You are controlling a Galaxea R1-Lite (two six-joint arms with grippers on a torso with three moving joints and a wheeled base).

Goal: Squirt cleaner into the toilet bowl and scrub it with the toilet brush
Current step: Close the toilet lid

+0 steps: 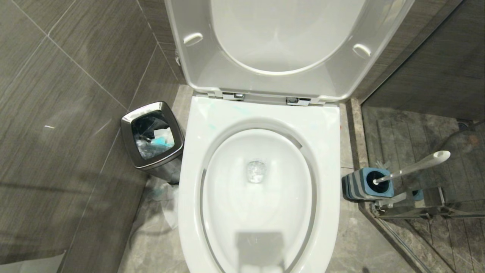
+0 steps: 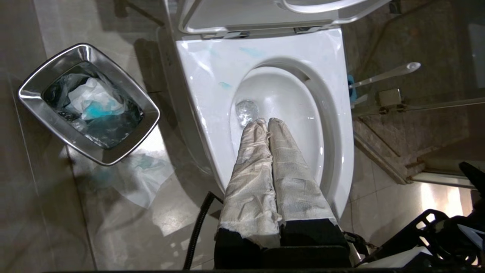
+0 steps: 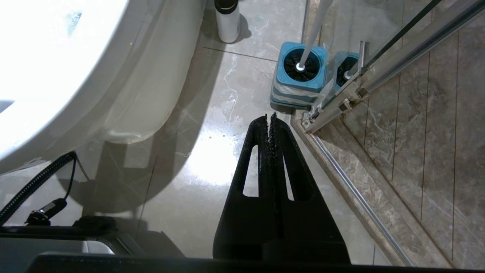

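The white toilet bowl (image 1: 261, 212) stands open, its seat and lid (image 1: 273, 45) tipped up, with clear water at the drain (image 1: 256, 171). Pale blue smears of cleaner (image 2: 225, 85) mark the rim's back left. My left gripper (image 2: 266, 122), its fingers wrapped in white cloth, hangs shut and empty over the bowl, tips near the drain. The toilet brush handle (image 1: 416, 165) leans out of its blue-topped holder (image 1: 365, 184) on the floor right of the toilet. My right gripper (image 3: 269, 117) is shut and empty, low over the floor just short of the holder (image 3: 299, 76).
A steel bin (image 1: 153, 134) holding tissue and blue-stained waste stands left of the toilet, with crumpled tissue (image 2: 140, 176) on the floor beside it. A glass shower door and its rail (image 3: 379, 64) close off the right. A white cylinder with a dark top (image 3: 227, 22) stands by the toilet's base.
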